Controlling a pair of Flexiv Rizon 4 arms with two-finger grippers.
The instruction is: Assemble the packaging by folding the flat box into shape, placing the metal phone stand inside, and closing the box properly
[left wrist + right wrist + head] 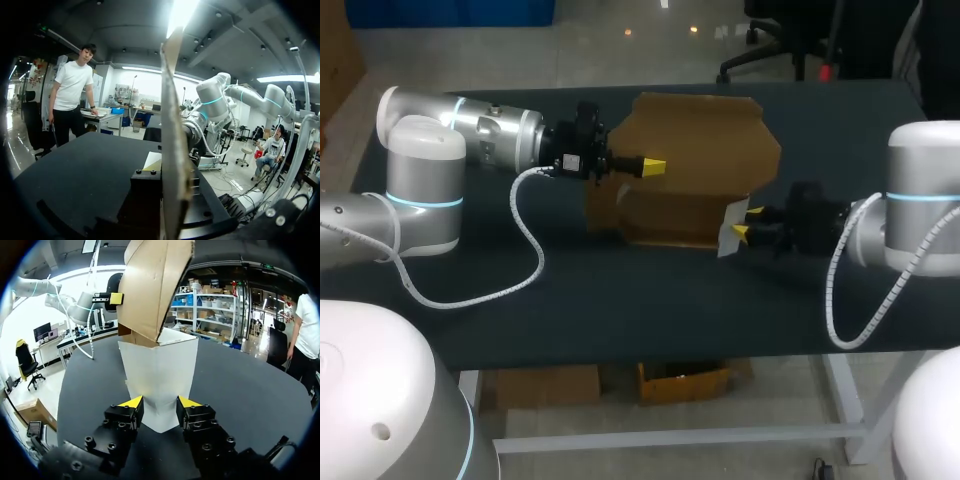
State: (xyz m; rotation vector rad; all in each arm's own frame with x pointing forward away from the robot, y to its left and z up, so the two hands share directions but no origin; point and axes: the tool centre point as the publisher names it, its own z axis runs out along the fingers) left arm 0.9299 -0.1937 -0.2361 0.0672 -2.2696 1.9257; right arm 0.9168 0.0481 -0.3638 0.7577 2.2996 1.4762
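A brown cardboard box point(695, 150), partly folded, stands on the black table point(620, 310) between my two arms. My left gripper point(655, 166) is shut on the left edge of the box's raised panel. In the left wrist view that panel point(172, 125) runs edge-on between the fingers. My right gripper point(750, 222) is at the box's lower right corner. It is part open around a white, creased flap point(160, 365), one yellow tip against each side. The brown box point(155, 285) rises ahead of the flap, with the left gripper point(114, 298) behind it. No metal phone stand shows in these views.
The left arm's white cable point(525, 240) loops over the table in front of the box. The right arm's cable point(835, 300) hangs near the front right edge. Bare black tabletop lies in front of the box.
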